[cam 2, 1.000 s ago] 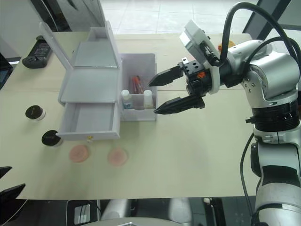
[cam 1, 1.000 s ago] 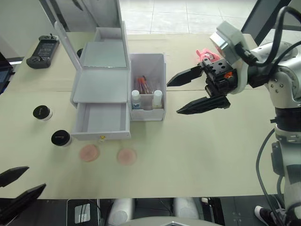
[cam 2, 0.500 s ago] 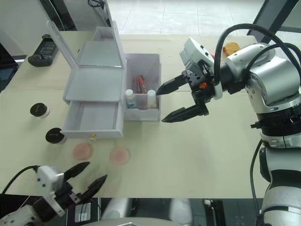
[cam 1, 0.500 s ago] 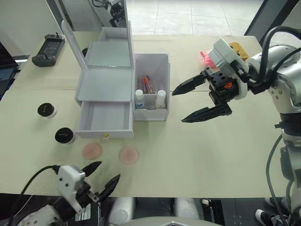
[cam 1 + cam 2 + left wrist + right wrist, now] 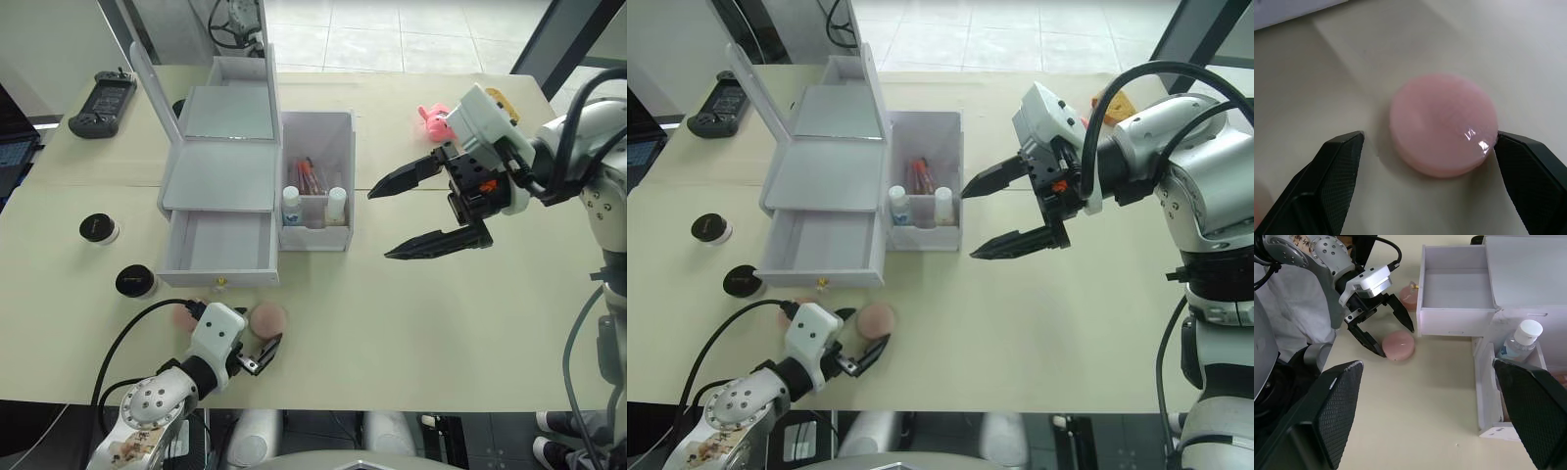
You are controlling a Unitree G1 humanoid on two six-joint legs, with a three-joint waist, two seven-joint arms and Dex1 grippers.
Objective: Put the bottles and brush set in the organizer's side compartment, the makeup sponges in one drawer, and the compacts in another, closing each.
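Left wrist view: the left gripper [image 5: 1427, 147] has its fingers [image 5: 1332, 176] spread wide, one on each side of a round pink makeup sponge [image 5: 1444, 123] lying flat on the beige surface [image 5: 1528, 58]. One fingertip sits just at the sponge's edge; the other stands apart from it, so the sponge is bracketed but not clamped.

In the left eye view this sponge lies in front of the organizer [image 5: 217, 176], just beside the open lower drawer [image 5: 218, 250], which is pulled out with its gold knob [image 5: 219, 282] facing forward. The second sponge [image 5: 183, 315] lies beside the first, partly hidden behind the left gripper's body. Two compacts with black tops rest on the surface to the left of the organizer: one [image 5: 97, 228] farther back, one [image 5: 135, 282] near the drawer's corner.

The side compartment [image 5: 313, 181] holds the clear bottle with the blue label [image 5: 291, 204], the cream bottle [image 5: 336, 203] and, behind them, the brush set [image 5: 306, 174]. The mirror lid [image 5: 155, 90] stands upright.

The right gripper [image 5: 423, 212] hangs above the surface to the right of the side compartment, fingers wide apart and holding nothing. A pink plush toy [image 5: 433, 117] lies behind it, and a black handheld controller [image 5: 102, 99] rests at the far left.
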